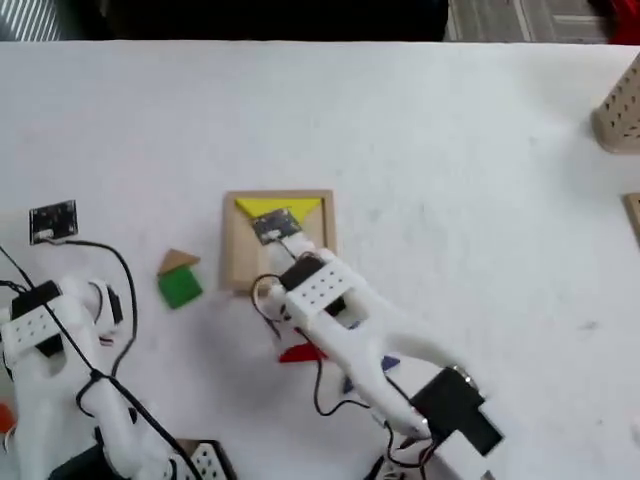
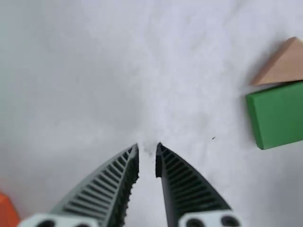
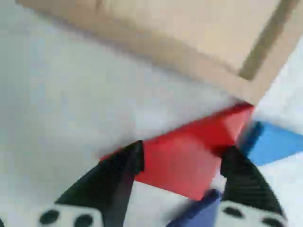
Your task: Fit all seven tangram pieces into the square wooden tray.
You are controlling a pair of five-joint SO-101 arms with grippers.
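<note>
The square wooden tray (image 1: 238, 262) lies mid-table with a yellow triangle (image 1: 268, 207) in its far part. My right gripper (image 3: 180, 161) is open just outside the tray's (image 3: 189, 52) near corner, its fingers astride a red piece (image 3: 189, 151) that lies on the table. Beside it lie a light blue piece (image 3: 274, 142) and a darker blue piece (image 3: 199, 215). From above, the red piece (image 1: 298, 352) and a blue piece (image 1: 388, 364) peek out under the right arm (image 1: 330, 295). My left gripper (image 2: 147, 150) is slightly open and empty over bare table. A green square (image 2: 277, 113) and a tan triangle (image 2: 281, 66) lie off to one side.
The green square (image 1: 180, 288) and tan triangle (image 1: 178, 262) sit left of the tray. An orange piece (image 1: 5, 415) lies at the table's left edge by the left arm (image 1: 40, 335). A perforated wooden block (image 1: 620, 115) stands at the far right. Cables trail near the front edge.
</note>
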